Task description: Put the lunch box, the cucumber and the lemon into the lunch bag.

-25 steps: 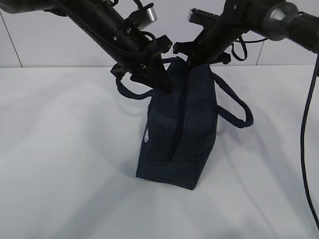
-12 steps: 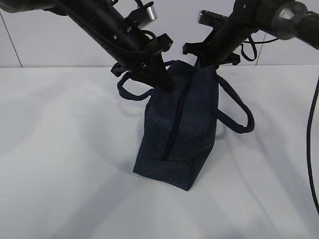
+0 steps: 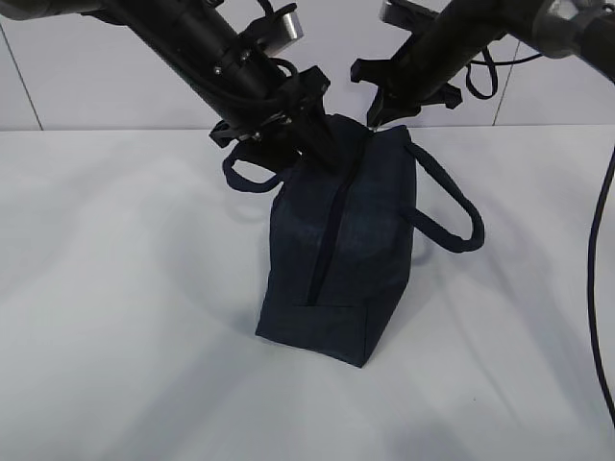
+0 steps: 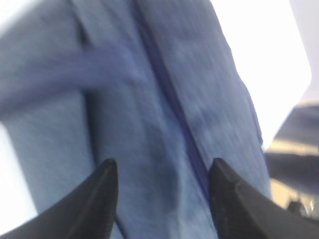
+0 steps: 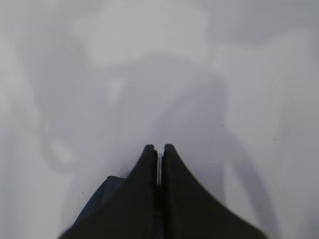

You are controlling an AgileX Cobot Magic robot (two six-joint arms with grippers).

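White tabletop (image 3: 115, 317); boxy dark navy fabric lunch bag (image 3: 346, 250), zipped, being finished; left gripper (image 4: 162, 172) jaws spread, right gripper (image 5: 159, 149) jaws pressed together; withdrawal likely being called for.

A: Any readable text, labels or numbers in these views?

B: None. The lunch bag (image 3: 351, 230) shows plain dark fabric and a zipper line in the exterior view, no legible print or logo.

A: Wrist views?

B: Left one is blurred blue fabric, right one is mostly white table (image 5: 259, 74), with the gripper fingers and a bit of the bag. Nothing to read.
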